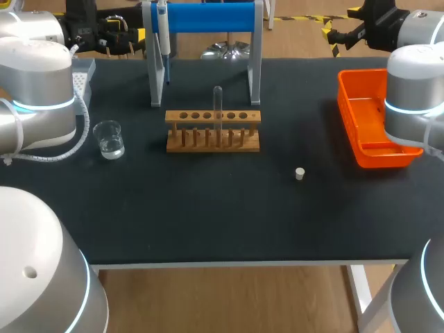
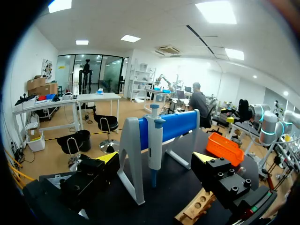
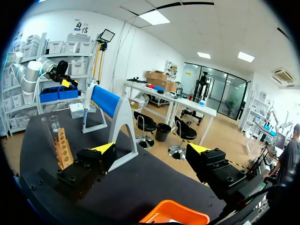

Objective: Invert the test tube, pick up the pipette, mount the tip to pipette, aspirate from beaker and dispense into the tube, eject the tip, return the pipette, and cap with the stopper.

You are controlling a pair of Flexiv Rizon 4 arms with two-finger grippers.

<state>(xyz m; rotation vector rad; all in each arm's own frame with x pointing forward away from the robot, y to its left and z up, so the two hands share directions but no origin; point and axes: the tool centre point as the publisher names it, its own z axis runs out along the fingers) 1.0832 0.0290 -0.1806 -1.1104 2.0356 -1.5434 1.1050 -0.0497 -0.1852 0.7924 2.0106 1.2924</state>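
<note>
Black worktop [image 1: 208, 222] with two arms parked at its far corners: the left end effector [image 2: 155, 158] hangs at the far left with its yellow-tipped fingers spread wide. The right end effector [image 3: 152, 149] hangs at the far right, fingers likewise spread. Ahead of the left end effector, a white-and-blue pipette [image 2: 154, 140] hangs upright from the left end of a grey-legged stand with a blue crossbar [image 2: 180, 123], which sits at the worktop's far edge. Just in front of the stand, a wooden rack with a row of round holes [image 1: 212, 130] carries one clear test tube [image 1: 218, 104], upright near the rack's middle (which way its mouth faces cannot be told). A small glass beaker of clear liquid [image 1: 109, 140] stands to the rack's left, well apart from it. A small white stopper [image 1: 300, 173] lies on the worktop, nearer the front and to the rack's right. An orange plastic tray [image 1: 361, 118] sits by the right edge, partly covered by the right arm. A pale grey box [image 1: 84, 73] shows partly behind the left arm.
</note>
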